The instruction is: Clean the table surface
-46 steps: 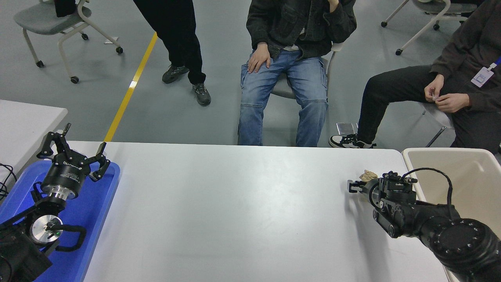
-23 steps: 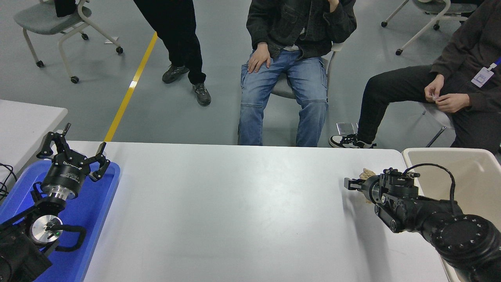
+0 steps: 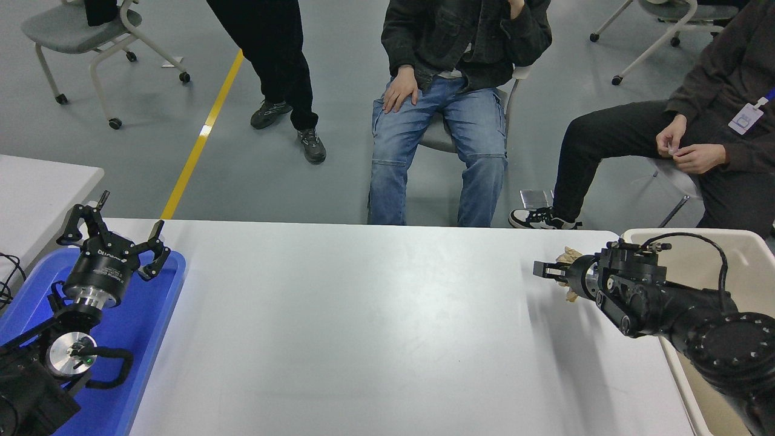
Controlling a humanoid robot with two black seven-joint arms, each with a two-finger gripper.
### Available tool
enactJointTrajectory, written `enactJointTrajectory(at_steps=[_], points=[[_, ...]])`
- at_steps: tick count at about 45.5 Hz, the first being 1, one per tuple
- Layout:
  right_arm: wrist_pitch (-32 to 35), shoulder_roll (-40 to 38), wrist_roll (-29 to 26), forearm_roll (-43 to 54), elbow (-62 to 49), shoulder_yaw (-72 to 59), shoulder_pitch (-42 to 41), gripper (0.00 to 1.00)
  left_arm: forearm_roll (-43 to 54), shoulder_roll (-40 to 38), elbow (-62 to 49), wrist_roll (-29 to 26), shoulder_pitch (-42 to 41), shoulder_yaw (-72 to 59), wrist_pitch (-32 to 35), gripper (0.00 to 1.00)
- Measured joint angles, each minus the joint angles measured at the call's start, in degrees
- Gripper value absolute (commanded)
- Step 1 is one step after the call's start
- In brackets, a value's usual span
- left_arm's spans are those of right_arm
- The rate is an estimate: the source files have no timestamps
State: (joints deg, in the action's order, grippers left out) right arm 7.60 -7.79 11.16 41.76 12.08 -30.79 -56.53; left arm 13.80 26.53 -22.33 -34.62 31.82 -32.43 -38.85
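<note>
The table surface [image 3: 363, 327] is a wide matte white top that fills the lower picture. My right gripper [image 3: 547, 270] hovers just above its far right part, shut on a crumpled beige scrap [image 3: 568, 255] that sticks out above and below the fingers. The right arm comes in from the lower right and crosses the beige bin's edge. My left gripper [image 3: 115, 233] is parked open over the blue tray [image 3: 145, 327] at the lower left.
A beige bin [image 3: 702, 266] stands against the table's right end, right next to the right wrist. A smaller white tabletop [image 3: 36, 188] sits at the far left. Three people are beyond the far edge, two of them on chairs, knees near the table.
The right arm has lifted and swung back toward the bin, carrying the beige scrap with it. The left arm has not moved.
</note>
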Motion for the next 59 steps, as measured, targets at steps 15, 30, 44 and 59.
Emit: enactJointTrajectory(at_steps=[15, 30, 44, 59], points=[[-3.96, -10.15, 0.46, -3.23, 20.88, 1.21, -7.56, 0.00, 0.01, 0.01, -0.03, 0.00, 0.00, 0.00, 0.01, 1.00], [-8.14, -23.82, 0.43, -3.36, 43.99, 1.37, -15.60, 0.00, 0.00, -0.02, -0.04, -0.01, 0.00, 0.00, 0.01, 1.00], [-8.65, -36.28, 0.37, -3.05, 59.91, 1.42, -20.73, 0.00, 0.01, -0.03, -0.06, -0.01, 0.00, 0.00, 0.01, 1.00], [-8.00, -47.11, 0.43, -1.44, 69.22, 1.96, -23.84, 0.00, 0.00, -0.03, -0.05, -0.01, 0.00, 0.00, 0.01, 1.00]])
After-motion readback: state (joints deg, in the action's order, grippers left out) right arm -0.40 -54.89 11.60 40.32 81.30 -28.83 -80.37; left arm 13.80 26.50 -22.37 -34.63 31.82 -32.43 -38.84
